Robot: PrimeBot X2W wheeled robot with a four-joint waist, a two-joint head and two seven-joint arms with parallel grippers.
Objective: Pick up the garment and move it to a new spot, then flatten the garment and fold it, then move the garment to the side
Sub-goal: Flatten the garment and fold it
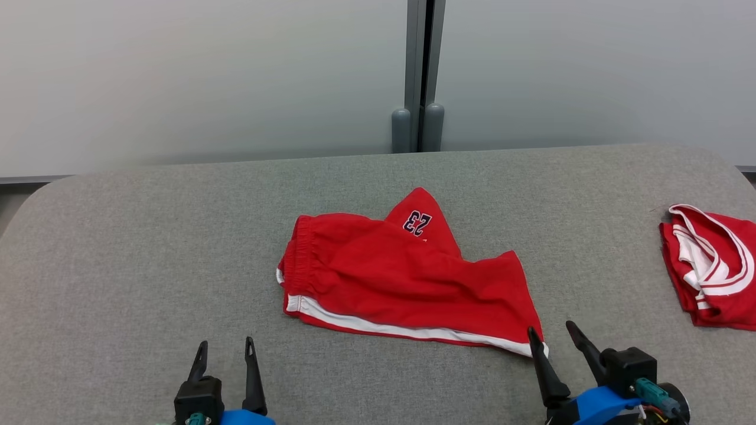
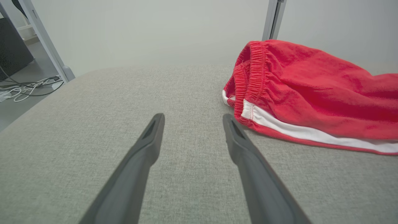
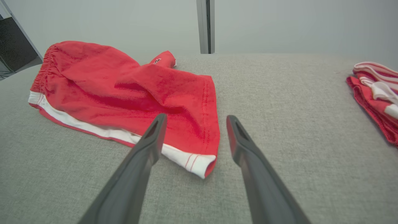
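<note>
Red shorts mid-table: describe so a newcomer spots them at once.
On the grey table, look at the centre, in front of the vertical wall post. The red shorts lie there rumpled, elastic waistband toward the robot's left. Unlike the red garment with curved white bands at the table's right edge, they carry a dark number 23 and one straight white stripe along the near edge.

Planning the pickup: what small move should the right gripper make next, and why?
Probably ease the open right gripper forward and down onto the near hem corner of the red shorts, which lies just ahead of it, not yet gripped.
</note>
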